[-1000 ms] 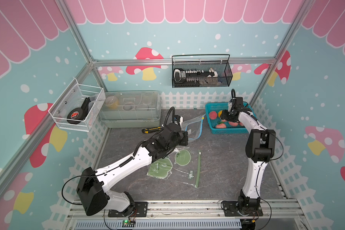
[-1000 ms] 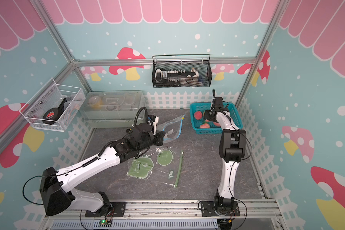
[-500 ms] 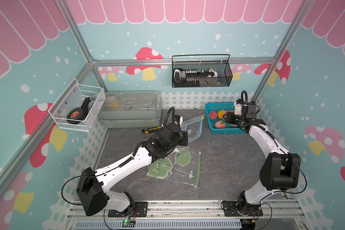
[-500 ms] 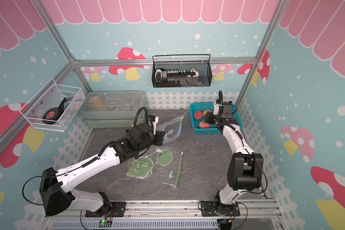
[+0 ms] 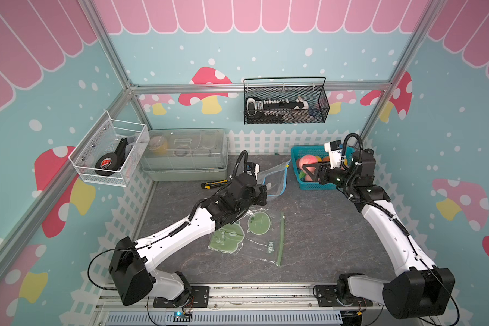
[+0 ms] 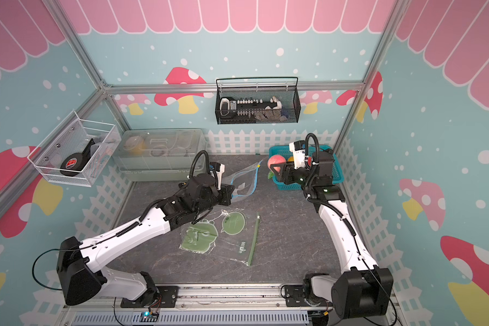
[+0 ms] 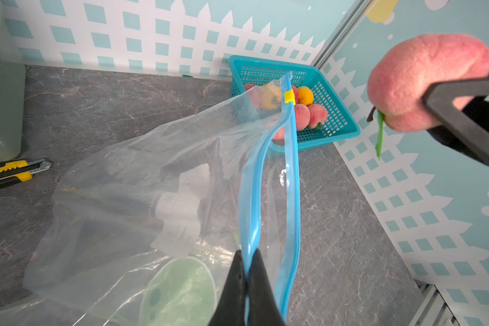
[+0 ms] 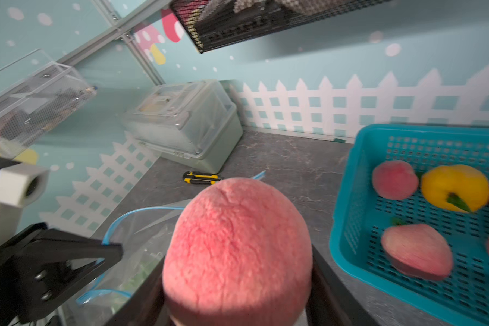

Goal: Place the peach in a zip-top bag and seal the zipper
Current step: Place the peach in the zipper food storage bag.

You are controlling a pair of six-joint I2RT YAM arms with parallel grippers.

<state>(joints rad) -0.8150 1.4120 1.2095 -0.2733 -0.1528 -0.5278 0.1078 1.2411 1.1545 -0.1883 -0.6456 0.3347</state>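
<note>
A pink peach hangs above the near left corner of the blue basket, with my right gripper shut on its two sides. My left gripper is shut on one blue zipper lip of the clear zip-top bag. It holds the bag's mouth up and parted, facing the peach. The yellow slider sits at the zipper's far end. A gap of bare table lies between peach and bag mouth.
More peaches and yellow and orange fruit lie in the basket. A second bag with a green zipper lies flat mid-table. A box cutter and a clear lidded box sit at the back left. Wire baskets hang on the walls.
The right arm has swung its elbow out to the right. Its gripper has come up out of the basket with the peach, toward the bag. The left arm has not moved.
</note>
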